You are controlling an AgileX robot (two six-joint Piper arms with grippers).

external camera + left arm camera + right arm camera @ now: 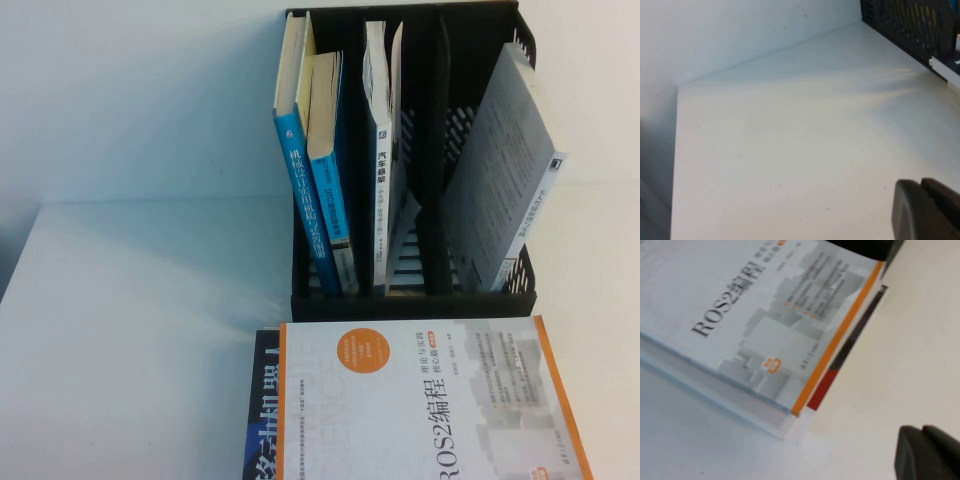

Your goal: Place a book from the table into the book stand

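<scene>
The black book stand (300, 300) is at the back of the white table (130, 330). A grey-covered paperback (505, 170), seemingly the book's grey half, leans tilted in the rightmost slot; no blue part shows. Neither arm is in the high view. My left gripper (922, 202) is shut and empty over bare table left of the stand (910, 25). My right gripper (922, 450) is shut and empty over bare table beside the stacked books' corner.
The white orange-edged ROS2 book (420, 400) lies flat in front of the stand on a dark book (262, 420); both show in the right wrist view (765, 315). Two blue-spined books (320, 190) and white books (385, 170) stand in the other slots.
</scene>
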